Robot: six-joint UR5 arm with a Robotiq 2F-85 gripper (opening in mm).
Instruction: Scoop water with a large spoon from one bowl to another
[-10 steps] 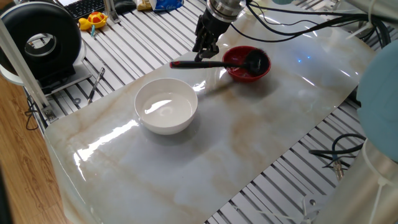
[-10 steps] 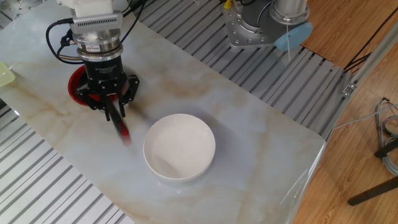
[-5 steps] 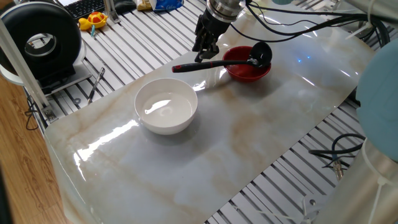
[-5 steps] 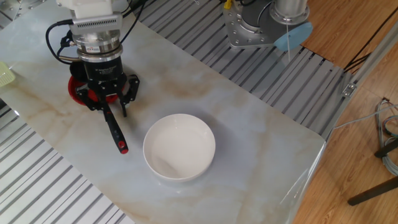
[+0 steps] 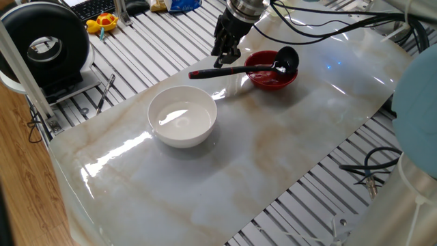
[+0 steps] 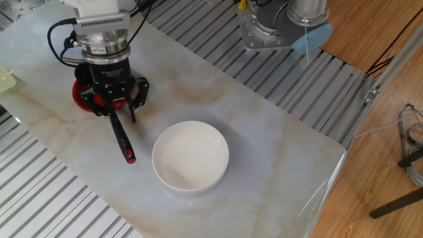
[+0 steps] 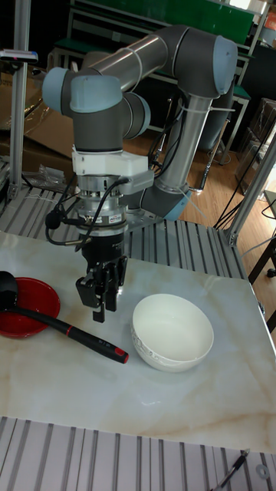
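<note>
Black ladle (image 5: 235, 69) lies across the red bowl (image 5: 273, 78); we see our gripper (image 7: 100, 314) half open above its handle.

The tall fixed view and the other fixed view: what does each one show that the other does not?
Only the tall fixed view shows the ladle's scoop raised at the far rim of the red bowl, and the whole grey arm. Only the other fixed view looks down into the white bowl; there the gripper hides most of the red bowl. Both show the gripper half open, not holding the ladle's handle.
</note>
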